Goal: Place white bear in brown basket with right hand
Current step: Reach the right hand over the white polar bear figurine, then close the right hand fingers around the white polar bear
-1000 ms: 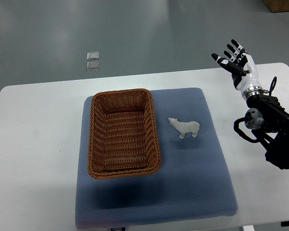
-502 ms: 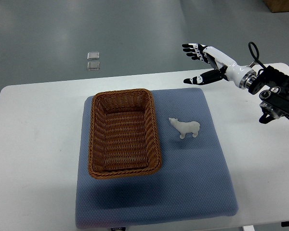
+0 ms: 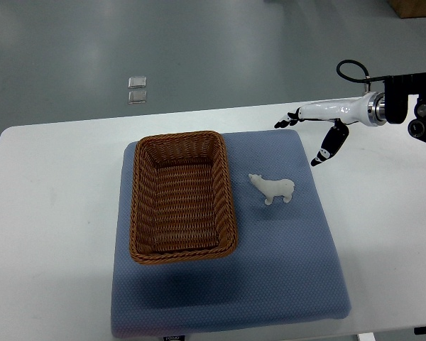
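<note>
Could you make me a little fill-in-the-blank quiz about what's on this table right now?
1. The white bear lies on the blue ____, outside the brown basket.
2. The basket holds ____.
3. The right hand hovers with its fingers ____, holding nothing.
4. The bear lies to the ____ of the basket in the picture.

Missing words: mat; nothing; open; right

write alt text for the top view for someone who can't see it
A white bear lies on a blue mat just right of an empty brown basket, on a white table. The robot's right hand hovers open over the mat's far right corner, apart from the bear, holding nothing.
</note>
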